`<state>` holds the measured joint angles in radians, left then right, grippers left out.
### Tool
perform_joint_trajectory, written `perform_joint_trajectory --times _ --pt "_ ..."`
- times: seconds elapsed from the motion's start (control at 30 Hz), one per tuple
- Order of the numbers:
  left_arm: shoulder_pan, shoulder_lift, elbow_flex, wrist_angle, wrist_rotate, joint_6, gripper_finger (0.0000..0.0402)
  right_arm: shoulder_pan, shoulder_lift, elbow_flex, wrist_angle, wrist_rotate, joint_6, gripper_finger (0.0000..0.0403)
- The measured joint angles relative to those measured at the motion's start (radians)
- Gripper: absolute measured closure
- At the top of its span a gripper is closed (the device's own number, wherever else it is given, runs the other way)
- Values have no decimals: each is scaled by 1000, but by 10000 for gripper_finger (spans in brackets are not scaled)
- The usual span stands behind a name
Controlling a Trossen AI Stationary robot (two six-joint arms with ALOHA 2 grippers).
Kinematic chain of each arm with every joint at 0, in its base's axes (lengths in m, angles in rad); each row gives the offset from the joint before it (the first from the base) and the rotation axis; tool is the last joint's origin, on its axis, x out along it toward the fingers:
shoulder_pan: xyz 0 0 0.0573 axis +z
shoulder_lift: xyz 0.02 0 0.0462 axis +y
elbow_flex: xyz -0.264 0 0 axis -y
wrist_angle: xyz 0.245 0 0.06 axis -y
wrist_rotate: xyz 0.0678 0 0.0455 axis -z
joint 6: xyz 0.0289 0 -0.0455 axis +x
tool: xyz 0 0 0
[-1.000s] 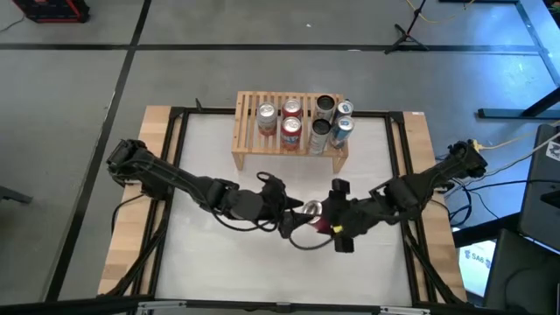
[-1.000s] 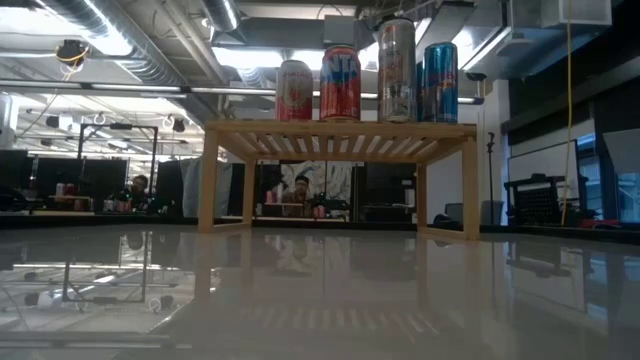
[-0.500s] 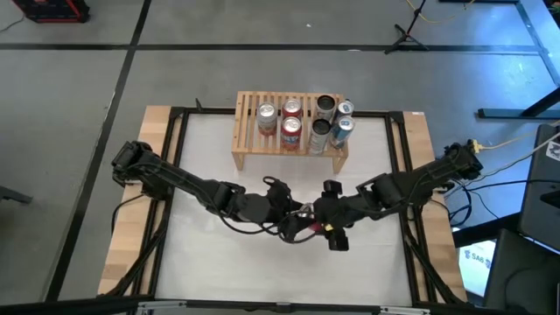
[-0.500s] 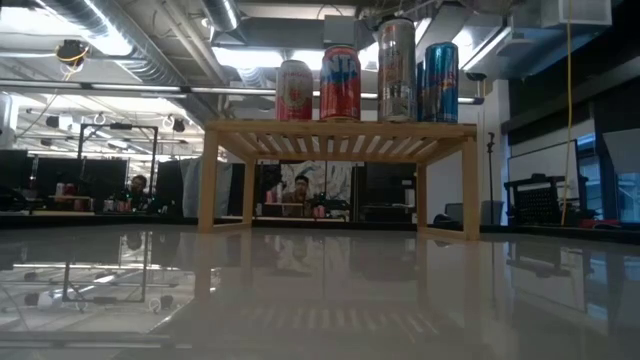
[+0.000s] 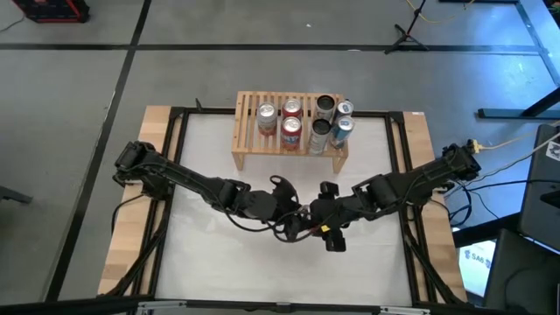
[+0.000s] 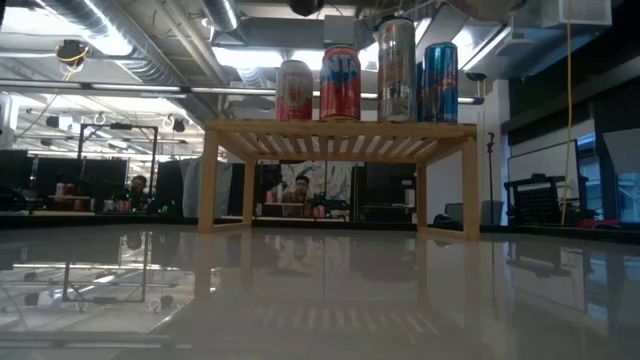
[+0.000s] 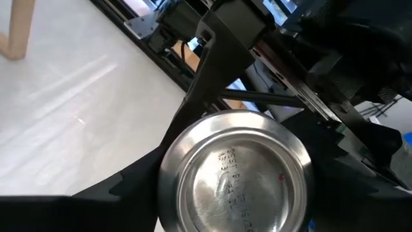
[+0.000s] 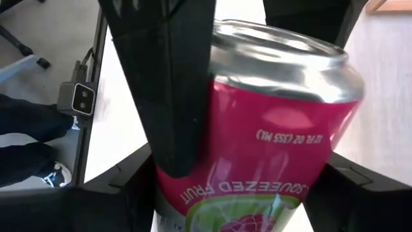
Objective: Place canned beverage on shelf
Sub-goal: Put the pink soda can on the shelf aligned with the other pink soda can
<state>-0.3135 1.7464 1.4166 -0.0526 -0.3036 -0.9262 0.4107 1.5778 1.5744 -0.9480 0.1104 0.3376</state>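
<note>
A pink canned beverage with silver ends is held above the table's middle, between my two grippers. My right gripper comes from the right and is shut on it. My left gripper comes from the left and is shut on the same can. The can's silver end faces the left wrist camera. Its pink wall fills the right wrist view. The light-wood shelf stands at the table's far side with several cans on its slatted top. My left gripper has the can between its two fingers, which lie along the can's wall; one finger lies flat on the pink wall. The can's silver end points back toward the wrist. The can is clear of the table. My right gripper pinches the can's pink wall between its two fingers, near the lower end in its wrist view. The fingers lie across the can and come from the table's right. The can is lifted clear of the table.
The shelf's left half has bare slats beside the cans. A shelf leg shows in the left wrist view. The black table frame runs along the sides. People sit in the room beyond the shelf.
My right gripper has kept the pink can near the table's middle. My left gripper has closed on it, and its fingers now stand around the can.
</note>
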Motion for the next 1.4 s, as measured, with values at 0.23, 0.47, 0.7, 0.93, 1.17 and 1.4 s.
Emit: perform_joint_trajectory --times 0.23,0.47,0.7,0.93,1.17,1.4 --pt "-3 -24 -1 -22 -5 41 122 0 -10 9 -32 -47 -12 42" --pt "-42 -152 -5 -126 -24 107 122 55 -146 50 -132 -64 54 60" --pt "-101 -296 -3 -131 -163 279 122 151 -326 52 -111 212 145 100" --pt "-131 -366 -2 -112 -219 392 122 215 -423 -84 119 403 146 105" --pt "-83 -358 -2 -16 -57 483 122 203 -441 -388 656 435 103 105" --pt "-70 -400 -2 26 -26 494 122 198 -404 -502 930 363 190 105"
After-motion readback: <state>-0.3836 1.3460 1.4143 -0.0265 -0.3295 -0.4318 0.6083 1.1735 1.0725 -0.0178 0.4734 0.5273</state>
